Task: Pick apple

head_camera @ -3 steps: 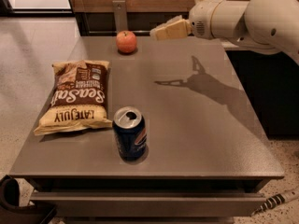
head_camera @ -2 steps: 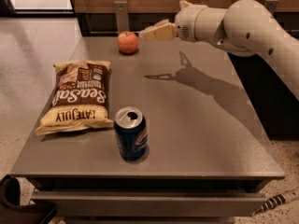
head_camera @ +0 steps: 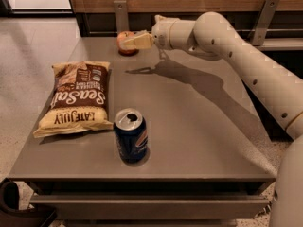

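The apple [head_camera: 125, 35] is small, round and red-orange, and sits at the far edge of the grey table [head_camera: 199, 126], left of centre. My gripper [head_camera: 129, 43] is at the end of the cream arm, which reaches in from the right. Its tip is right at the apple and covers the apple's front right part. I cannot tell whether it touches the apple. The apple rests on the table.
A Sea Salt chip bag [head_camera: 78, 98] lies flat on the table's left side. An opened blue soda can [head_camera: 131, 135] stands near the front edge. A wooden wall with metal brackets [head_camera: 121, 13] runs just behind the apple. The floor drops away on the left.
The gripper has moved left along the far edge of the table, from well right of the apple to right at it. The apple, bag and can have not moved.
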{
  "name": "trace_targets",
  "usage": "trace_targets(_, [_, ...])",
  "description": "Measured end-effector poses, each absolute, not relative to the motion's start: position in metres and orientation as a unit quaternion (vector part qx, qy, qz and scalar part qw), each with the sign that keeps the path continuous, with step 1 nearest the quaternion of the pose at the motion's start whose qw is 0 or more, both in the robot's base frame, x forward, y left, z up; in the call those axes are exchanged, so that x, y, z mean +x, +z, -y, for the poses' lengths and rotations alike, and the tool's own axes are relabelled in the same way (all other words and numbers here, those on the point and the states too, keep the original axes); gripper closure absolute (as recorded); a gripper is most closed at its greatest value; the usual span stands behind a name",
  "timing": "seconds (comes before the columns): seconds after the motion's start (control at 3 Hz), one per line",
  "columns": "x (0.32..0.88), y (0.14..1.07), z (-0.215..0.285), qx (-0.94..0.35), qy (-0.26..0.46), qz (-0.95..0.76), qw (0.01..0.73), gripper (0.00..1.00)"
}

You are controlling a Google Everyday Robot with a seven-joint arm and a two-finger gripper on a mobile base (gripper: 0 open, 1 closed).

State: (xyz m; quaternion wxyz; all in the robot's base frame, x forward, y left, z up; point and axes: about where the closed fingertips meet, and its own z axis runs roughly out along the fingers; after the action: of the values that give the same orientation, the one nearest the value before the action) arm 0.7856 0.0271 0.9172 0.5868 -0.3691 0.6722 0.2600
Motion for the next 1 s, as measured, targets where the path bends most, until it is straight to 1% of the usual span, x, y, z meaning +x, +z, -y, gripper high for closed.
trace_targets(0.33, [0.798, 0.881, -0.058, -0.374, 0.281, -0.686, 0.558, 0.00])
trace_targets(0.67, [0.813, 0.860, -0.069, -0.361, 0.290, -0.691, 0.554, 0.00])
trace_targets(1.0, [0.827, 0.850, -0.067, -0.343, 0.292, -0.694, 0.562, 0.00])
